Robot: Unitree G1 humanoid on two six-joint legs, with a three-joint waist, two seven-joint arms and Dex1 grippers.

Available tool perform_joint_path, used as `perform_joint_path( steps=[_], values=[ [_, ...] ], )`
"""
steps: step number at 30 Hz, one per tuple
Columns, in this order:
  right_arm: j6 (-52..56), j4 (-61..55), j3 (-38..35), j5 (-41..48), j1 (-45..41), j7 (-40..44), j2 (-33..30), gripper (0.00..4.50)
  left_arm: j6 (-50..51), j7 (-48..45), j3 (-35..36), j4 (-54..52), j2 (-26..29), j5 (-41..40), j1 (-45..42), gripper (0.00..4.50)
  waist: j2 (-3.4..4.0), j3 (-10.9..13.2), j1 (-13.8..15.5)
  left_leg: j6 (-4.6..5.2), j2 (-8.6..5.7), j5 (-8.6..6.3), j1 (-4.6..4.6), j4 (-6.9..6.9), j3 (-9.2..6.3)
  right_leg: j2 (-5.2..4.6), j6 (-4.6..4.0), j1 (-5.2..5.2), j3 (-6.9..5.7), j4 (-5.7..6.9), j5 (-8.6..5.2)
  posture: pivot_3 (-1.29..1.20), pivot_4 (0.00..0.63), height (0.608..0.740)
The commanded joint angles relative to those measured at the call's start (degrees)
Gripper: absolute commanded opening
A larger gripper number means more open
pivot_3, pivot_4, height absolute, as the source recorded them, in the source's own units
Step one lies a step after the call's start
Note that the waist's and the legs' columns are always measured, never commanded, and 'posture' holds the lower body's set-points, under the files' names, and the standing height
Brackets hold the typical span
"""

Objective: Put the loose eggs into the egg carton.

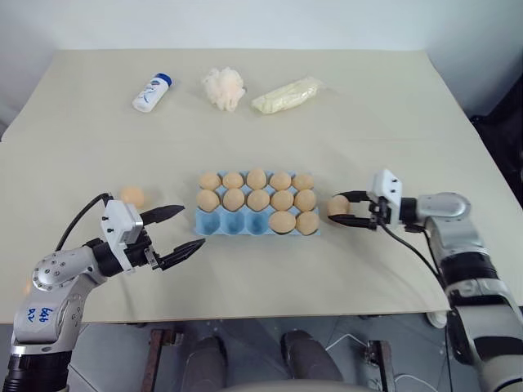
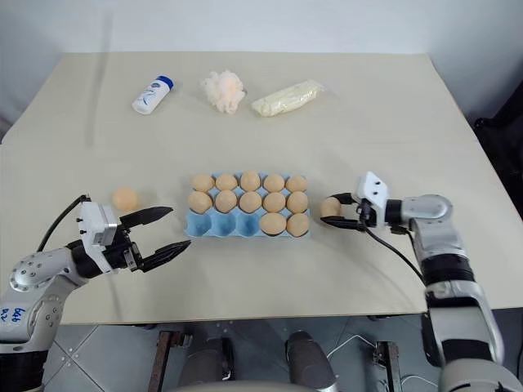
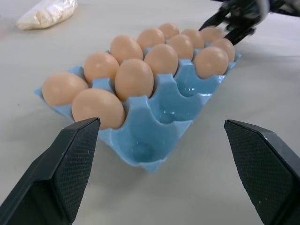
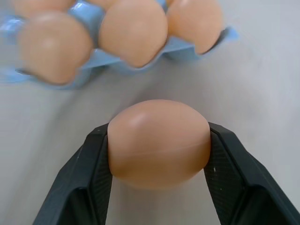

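our right end effector (image 1: 350,211) is pinching a loose egg (image 4: 158,143) just beside the egg carton (image 1: 245,224); left end effector (image 1: 173,233) spread wide, another egg (image 1: 131,196) near it.

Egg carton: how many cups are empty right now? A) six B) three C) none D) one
B: the egg carton holds twelve eggs, and three blue cups stand bare at the left end of its near row, also seen in the left wrist view.
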Motion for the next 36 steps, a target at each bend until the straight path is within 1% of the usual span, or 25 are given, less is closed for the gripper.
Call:
perform_joint_path(
  steps=[1,2,5,6,8,10,12,14,18,20,21,24,25,28,31,34,36],
  values=[
    [11.3,-18.9,-2.5,7.6,2.3,-1.8,-1.4,2.33,-1.9,-1.5,0.9,1.5,0.5,-0.2,-0.7,4.5,0.05,0.0,-0.3,-0.01,0.02,0.0,0.02,0.01,0.05,0.02,0.0,-0.02,0.02,0.0,0.0,0.0,0.15,0.74],
    [12.9,-21.8,-2.4,8.3,2.9,-2.7,-1.3,2.33,-2.0,-1.7,0.8,1.9,0.6,-0.1,-0.9,4.5,0.05,0.0,-0.5,-0.01,0.04,-0.01,0.05,0.01,0.09,0.04,0.0,-0.02,0.02,0.01,0.0,0.0,0.15,0.74],
    [19.8,-31.6,-0.3,10.7,2.2,-8.5,2.1,2.33,-2.3,-2.6,0.5,3.2,0.7,0.0,-1.5,4.5,0.04,0.0,-0.4,-0.02,0.05,-0.01,0.08,0.04,0.11,0.05,-0.04,-0.01,0.0,0.01,0.02,0.0,0.15,0.74],
    [21.9,-33.9,1.3,9.5,1.4,-11.8,3.7,2.33,-2.5,-2.9,0.3,3.6,0.7,0.1,-1.7,4.5,0.03,0.0,-0.4,-0.01,0.04,-0.01,0.09,0.06,0.12,0.04,-0.05,-0.01,0.0,0.01,0.03,0.0,0.15,0.74],
    [27.3,-36.8,5.7,8.0,-1.3,-18.7,9.7,2.33,-2.5,-3.1,0.0,4.0,0.6,0.1,-2.0,4.5,-0.03,0.1,-0.4,-0.01,0.04,-0.01,0.08,0.09,0.13,0.03,-0.07,-0.02,0.01,0.01,0.04,0.0,0.15,0.74],
    [30.6,-37.4,9.2,5.5,-2.9,-22.8,12.7,2.33,-2.2,-3.0,-0.1,3.6,0.4,0.0,-2.0,4.5,-0.04,0.1,-0.4,-0.01,0.05,-0.01,0.08,0.08,0.14,0.02,-0.08,-0.1,0.0,0.05,0.04,0.0,0.15,0.74],
    [31.1,-37.0,10.7,4.7,-2.8,-23.5,13.8,2.33,-2.0,-2.8,0.1,3.0,0.4,-0.2,-1.7,4.5,-0.07,0.1,0.1,-0.04,0.05,-0.01,0.05,0.02,0.12,-0.01,-0.08,-0.22,-0.05,0.12,0.05,0.0,0.15,0.74],
    [29.3,-35.8,12.8,3.2,-3.0,-23.7,14.7,2.33,-1.8,-2.6,0.4,2.4,0.5,-0.3,-1.1,4.5,-0.1,0.1,0.8,-0.1,0.04,-0.09,-0.02,0.01,0.05,-0.11,-0.04,-0.29,-0.24,0.13,0.06,0.0,0.15,0.74],
    [28.0,-33.7,15.7,0.5,-4.0,-24.5,16.1,2.33,-1.7,-2.1,1.2,0.9,0.5,-0.6,0.2,4.5,-0.15,0.1,1.1,-0.11,0.14,-0.34,-0.12,0.01,0.2,-0.18,-0.03,-0.62,-0.39,0.1,0.07,0.0,0.15,0.74],
    [27.6,-33.7,15.6,0.5,-3.5,-23.4,15.5,3.04,-1.4,-1.6,1.8,-0.1,0.5,-1.0,0.7,4.5,-0.16,0.1,1.0,-0.12,0.21,-0.35,-0.24,-0.01,0.3,-0.18,-0.03,-0.96,-0.37,0.19,0.07,0.0,0.15,0.74],
    [27.2,-34.0,15.5,0.8,-3.0,-22.5,15.0,3.32,-1.3,-1.3,2.0,-0.4,0.5,-1.2,0.9,4.5,-0.16,0.1,1.0,-0.12,0.23,-0.35,-0.37,0.03,0.32,-0.18,-0.03,-1.14,-0.37,0.27,0.07,0.0,0.15,0.74],
    [26.8,-35.5,14.9,2.1,-1.9,-20.1,13.6,4.35,-1.3,-1.0,2.3,-0.7,0.4,-1.2,1.4,4.5,-0.16,0.1,1.0,-0.12,0.28,-0.35,-0.57,0.11,0.34,-0.13,-0.04,-1.37,-0.39,0.43,0.07,0.0,0.15,0.74],
    [26.7,-35.8,14.6,2.4,-1.8,-19.8,13.4,4.43,-1.3,-0.9,2.3,-0.7,0.3,-1.2,1.4,4.5,-0.16,0.1,1.0,-0.12,0.28,-0.35,-0.58,0.14,0.36,-0.13,-0.04,-1.38,-0.38,0.45,0.07,0.0,0.15,0.74],
    [26.4,-37.3,13.2,3.7,-1.1,-18.7,12.6,4.43,-1.4,-0.5,2.1,-0.6,0.0,-1.0,1.3,4.5,-0.16,0.1,0.8,-0.12,0.27,-0.35,-0.58,0.22,0.42,-0.12,-0.04,-1.37,-0.38,0.48,0.07,0.0,0.15,0.74],
    [24.9,-38.7,10.2,6.1,0.4,-17.5,11.8,4.43,-1.4,0.3,2.1,-0.7,-0.4,-1.0,1.1,4.5,-0.17,0.1,0.7,-0.12,0.26,-0.34,-0.59,0.28,0.5,-0.12,-0.04,-1.35,-0.37,0.48,0.07,0.0,0.15,0.74],
    [20.6,-38.6,6.0,8.8,3.9,-14.6,10.3,4.43,-0.9,1.8,3.3,-1.1,-0.8,-1.6,1.3,4.5,-0.17,0.1,0.7,-0.12,0.24,-0.34,-0.6,0.28,0.5,-0.11,-0.04,-1.31,-0.41,0.46,0.07,0.0,0.15,0.74],
    [16.0,-37.9,4.5,8.7,6.8,-12.0,8.3,4.43,-0.9,2.3,4.6,-1.5,-0.8,-2.0,2.3,4.5,-0.2,0.1,0.8,-0.12,0.22,-0.35,-0.61,0.25,0.51,-0.12,-0.04,-1.26,-0.47,0.42,0.07,0.0,0.15,0.74]
  ],
)
